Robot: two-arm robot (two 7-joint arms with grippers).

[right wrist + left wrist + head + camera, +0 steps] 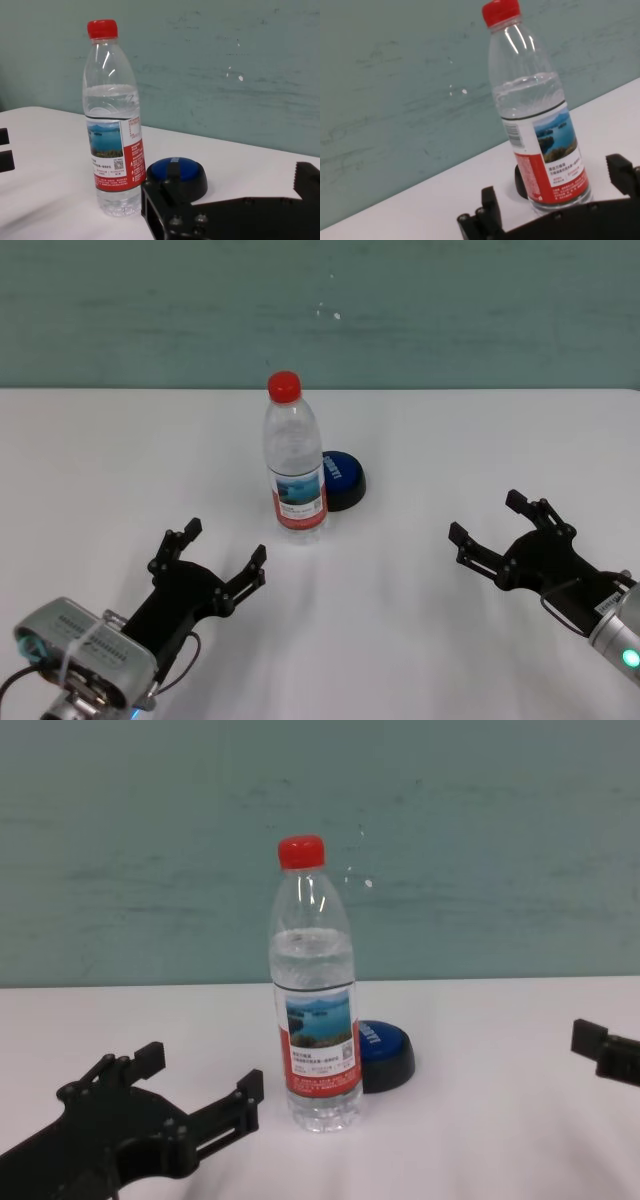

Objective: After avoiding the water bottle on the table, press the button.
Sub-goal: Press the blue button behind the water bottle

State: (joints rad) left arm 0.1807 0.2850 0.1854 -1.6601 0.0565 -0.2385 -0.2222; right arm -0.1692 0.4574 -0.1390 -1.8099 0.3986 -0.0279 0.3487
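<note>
Two end effectors wait low over the white worktop [120,460], and neither one touches anything. The left end effector [212,558] sits in the lower left of the head view with its fingers spread apart and nothing between them. The right end effector [500,525] is at the lower right, its fingers also apart and empty.

In the middle of the head view stands the water bottle [294,455], upright, with its red cap on. Just behind it and a little to the right lies the button [342,478], low and blue on a black base, so close to the bottle that in the chest view the bottle covers its left edge.

I judge that the step in hand is the approach to the button. From the left side the bottle stands in the way; the left wrist view shows only a small dark piece of the base behind it. The right wrist view sees the blue dome almost whole, so the right arm seems to have the clearer path.

To do it well, the arm should come in from the right side of the frame, stay away from the bottle, arrive above the dome and go straight down on its centre. A sideways sweep near the bottle could easily tip it, because it is tall and narrow.
</note>
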